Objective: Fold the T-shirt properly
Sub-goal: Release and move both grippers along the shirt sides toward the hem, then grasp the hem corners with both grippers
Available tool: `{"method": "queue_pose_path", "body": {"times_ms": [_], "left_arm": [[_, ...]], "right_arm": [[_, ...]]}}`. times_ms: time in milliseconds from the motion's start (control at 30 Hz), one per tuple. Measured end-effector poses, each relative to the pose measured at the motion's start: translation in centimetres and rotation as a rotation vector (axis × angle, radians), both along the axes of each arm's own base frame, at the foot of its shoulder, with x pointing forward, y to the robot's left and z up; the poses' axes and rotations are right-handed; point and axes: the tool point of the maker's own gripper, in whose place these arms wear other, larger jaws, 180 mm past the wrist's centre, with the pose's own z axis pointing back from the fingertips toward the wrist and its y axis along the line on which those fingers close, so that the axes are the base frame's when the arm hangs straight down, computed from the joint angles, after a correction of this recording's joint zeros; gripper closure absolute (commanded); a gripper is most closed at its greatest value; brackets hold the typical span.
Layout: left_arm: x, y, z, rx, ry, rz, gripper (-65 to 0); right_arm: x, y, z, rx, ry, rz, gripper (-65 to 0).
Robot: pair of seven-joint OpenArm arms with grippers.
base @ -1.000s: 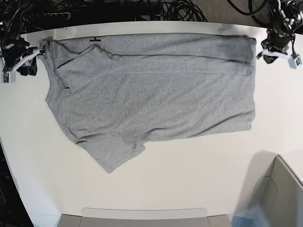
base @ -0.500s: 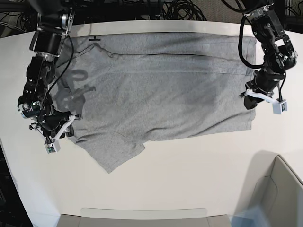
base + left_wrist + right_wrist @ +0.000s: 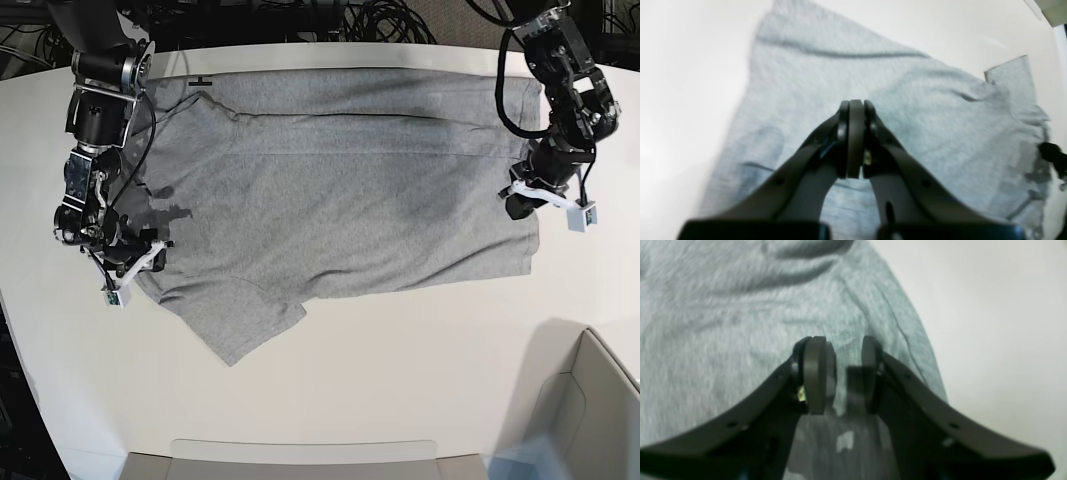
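Observation:
The light-grey T-shirt [image 3: 340, 190] lies spread on the white table [image 3: 400, 380], plain side up, collar end at the left and hem at the right. One sleeve [image 3: 240, 325] points toward the front edge. My left gripper [image 3: 520, 205] hovers at the hem edge on the right. In the left wrist view, the left gripper [image 3: 856, 110] is shut with nothing between its pads, above the T-shirt [image 3: 923, 110]. My right gripper [image 3: 140, 262] is at the shirt's left edge near the sleeve. In the right wrist view, the right gripper [image 3: 843, 373] stands open over the T-shirt [image 3: 723, 323], close to its edge.
A grey box [image 3: 590, 400] stands at the front right corner and a flat grey tray [image 3: 300, 460] at the front edge. Black cables [image 3: 380, 20] lie behind the table. A small black mark [image 3: 201, 81] sits at the back edge.
Both arms came from the shirt's far corners down along its sides. The far-left sleeve fold is now laid flat. In the last half second both grippers shifted slightly inward.

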Motion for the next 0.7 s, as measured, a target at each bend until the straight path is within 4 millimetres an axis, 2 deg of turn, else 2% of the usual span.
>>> {"method": "queue_pose_path", "body": {"times_ms": [133,167,300,433,500,567,600,700], "left_arm": [[-0.3,0.0,-1.2,-0.018,0.032,0.009,0.0],[-0.4,0.3,-1.1,-0.014,0.031,0.011,0.0],[-0.3,0.6,-0.9,-0.007,0.027,0.014,0.0],[-0.3,0.3,-1.0,-0.014,0.025,0.014,0.0],[-0.3,0.3,-1.0,-0.015,0.026,0.015,0.0],[-0.3,0.3,-1.0,-0.015,0.026,0.015,0.0],[-0.3,0.3,-1.0,-0.015,0.025,0.014,0.0],[-0.3,0.3,-1.1,-0.014,0.028,0.013,0.0]], "right_arm": [[-3.5,-0.7,0.1,-0.075,0.047,0.033,-18.3],[-5.0,-0.6,-0.1,-0.105,0.076,0.046,-18.3],[-8.4,0.6,0.0,-0.143,0.103,0.080,-18.3],[-10.3,1.5,0.3,-0.170,0.134,0.100,-18.3],[-10.6,2.1,0.8,-0.179,0.135,0.109,-18.3],[-10.0,2.9,2.1,-0.180,0.096,0.115,-18.3],[-9.3,3.3,3.2,-0.179,0.058,0.121,-18.3],[-4.8,3.3,7.8,-0.199,-0.089,0.117,-18.3]]}}
